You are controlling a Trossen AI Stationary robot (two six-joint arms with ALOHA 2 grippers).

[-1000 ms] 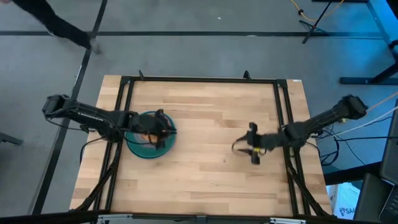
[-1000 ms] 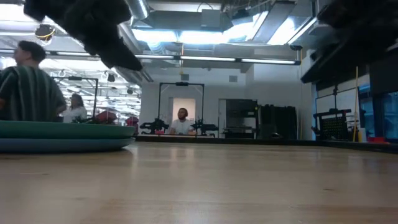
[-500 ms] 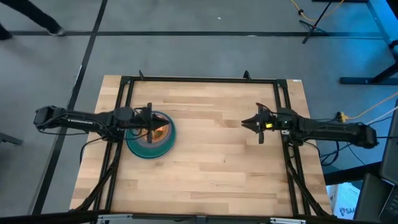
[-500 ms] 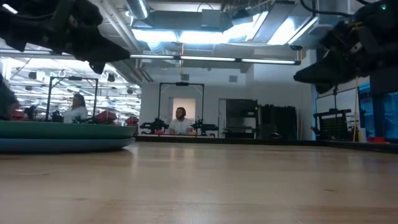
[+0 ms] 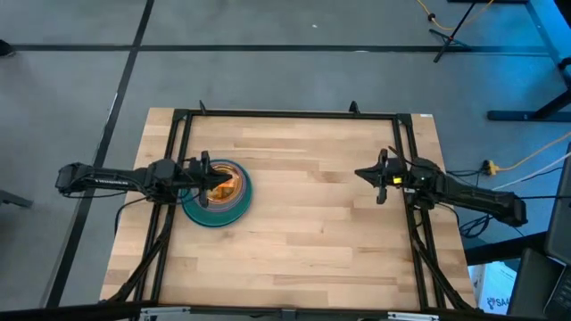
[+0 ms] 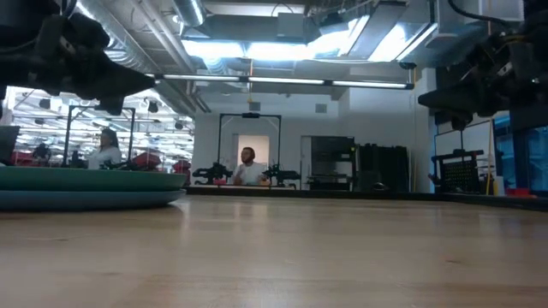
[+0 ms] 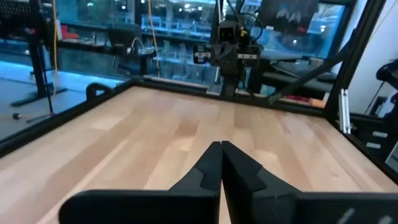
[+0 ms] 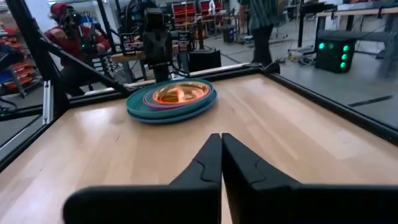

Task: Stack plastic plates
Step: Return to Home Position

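The plastic plates (image 5: pixel 217 192) lie in one stack on the left half of the table: a teal-blue one at the bottom, green and magenta rims above it, an orange one on top (image 8: pixel 179 93). The bottom plate rests flat on the wood (image 6: pixel 86 198). My left gripper (image 5: pixel 206 169) hangs shut above the stack and holds nothing; its wrist view shows its fingers (image 7: pixel 221 163) pressed together. My right gripper (image 5: pixel 379 176) is shut and empty above the table's right side, pointing at the stack (image 8: pixel 221 155).
A black frame (image 5: pixel 285 114) runs along the far edge and down both sides of the table. Bare wood (image 5: pixel 303 232) lies between the stack and my right gripper. People sit in the room beyond the table (image 6: pixel 248 169).
Both arms have drawn back toward their own table edges and levelled out. My left gripper has stayed above the stack and shut. My right gripper has risen from the table, moved toward the far right and shut. The stack has stayed put.
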